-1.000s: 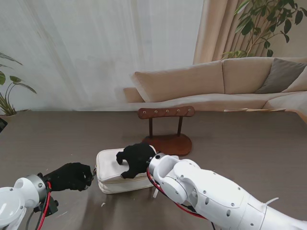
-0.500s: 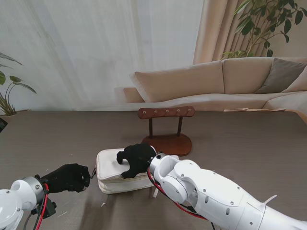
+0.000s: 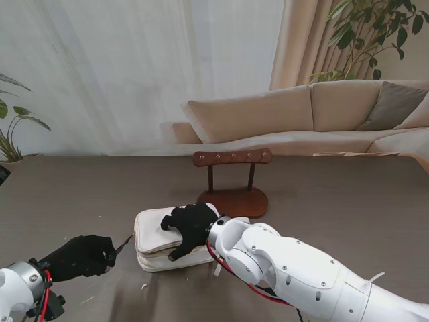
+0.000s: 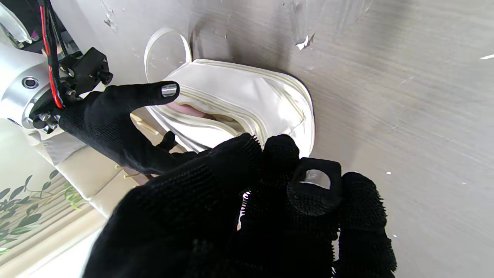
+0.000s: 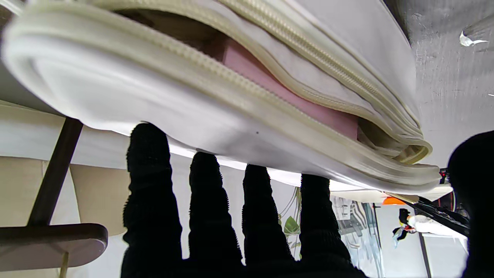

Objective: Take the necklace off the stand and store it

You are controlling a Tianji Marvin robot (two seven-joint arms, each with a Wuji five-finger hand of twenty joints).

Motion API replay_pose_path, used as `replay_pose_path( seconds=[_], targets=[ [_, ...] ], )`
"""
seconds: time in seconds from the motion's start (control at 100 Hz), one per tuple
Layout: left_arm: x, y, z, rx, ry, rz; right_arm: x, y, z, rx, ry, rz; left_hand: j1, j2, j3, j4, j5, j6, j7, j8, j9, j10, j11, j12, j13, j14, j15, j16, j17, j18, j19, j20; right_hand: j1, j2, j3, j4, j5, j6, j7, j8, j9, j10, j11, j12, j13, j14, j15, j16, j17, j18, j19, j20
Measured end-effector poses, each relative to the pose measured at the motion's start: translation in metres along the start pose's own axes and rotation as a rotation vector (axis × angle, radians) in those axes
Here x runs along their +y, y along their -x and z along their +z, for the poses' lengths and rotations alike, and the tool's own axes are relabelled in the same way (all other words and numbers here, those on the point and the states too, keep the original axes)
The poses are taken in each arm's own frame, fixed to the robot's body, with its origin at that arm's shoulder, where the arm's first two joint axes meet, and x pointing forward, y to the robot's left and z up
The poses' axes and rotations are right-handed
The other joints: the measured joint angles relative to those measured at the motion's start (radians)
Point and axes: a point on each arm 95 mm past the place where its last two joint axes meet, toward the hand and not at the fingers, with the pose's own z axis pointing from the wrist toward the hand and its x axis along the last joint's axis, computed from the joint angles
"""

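Writing or labels cannot be read on anything here. Nearest me, left of the pouch [image 3: 173, 239], the left hand [image 3: 80, 257] is curled into a fist, its fingers [image 4: 278, 200] bunched together; a thin dark strip sticks out from it toward the pouch, and whether the fingers pinch it I cannot tell for sure. The right hand [image 3: 190, 225] lies flat on top of the pouch, fingers [image 5: 210, 208] spread and pressed against its cream lid. The pouch's zip gapes along the side, showing a flat pink thing [image 5: 270, 83] inside. The necklace is not visible; whether it sits inside the pouch cannot be told. Just beyond the pouch stands the wooden stand [image 3: 232, 180], its crossbar bare. Far past the pouch, off the table [image 3: 348, 201], are a beige sofa [image 3: 315, 114] and a pale curtain [image 3: 120, 74].
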Motion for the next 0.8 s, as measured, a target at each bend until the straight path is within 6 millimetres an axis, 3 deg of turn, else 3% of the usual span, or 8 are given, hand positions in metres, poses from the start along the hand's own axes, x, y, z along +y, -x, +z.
replay_pose_path(
  seconds=[0.34, 0.8],
  targets=[
    [0.01, -0.009, -0.015, -0.004, 0.008, 0.007, -0.004, -0.002, 0.006, 0.006, -0.004, -0.054, 0.0, 0.003, 0.0, 0.0, -0.027, 0.006, -0.039, 0.0, 0.0, 0.0, 0.0, 0.0, 0.0, 0.0, 0.0, 0.0, 0.0, 0.0, 0.0, 0.0, -0.004, 0.0, 0.0, 0.0, -0.011, 0.007, -0.004, -0.001, -0.018, 0.02, -0.006, -0.008, -0.001, 0.01, -0.005, -0.012, 0.003, 0.034, -0.011, 0.0],
    [0.037, -0.048, 0.008, 0.092, 0.215, 0.056, -0.003, 0.003, 0.018, -0.022, -0.034, -0.039, 0.0, 0.004, 0.0, 0.0, -0.028, 0.095, -0.03, -0.001, 0.0, -0.001, 0.0, 0.0, 0.0, 0.0, 0.0, 0.0, 0.0, -0.001, 0.0, 0.0, 0.0, 0.0, 0.0, 0.0, -0.011, -0.006, 0.004, -0.001, -0.025, 0.028, -0.018, -0.013, 0.0, 0.005, -0.005, -0.013, -0.005, 0.063, -0.037, 0.0]
  ],
)
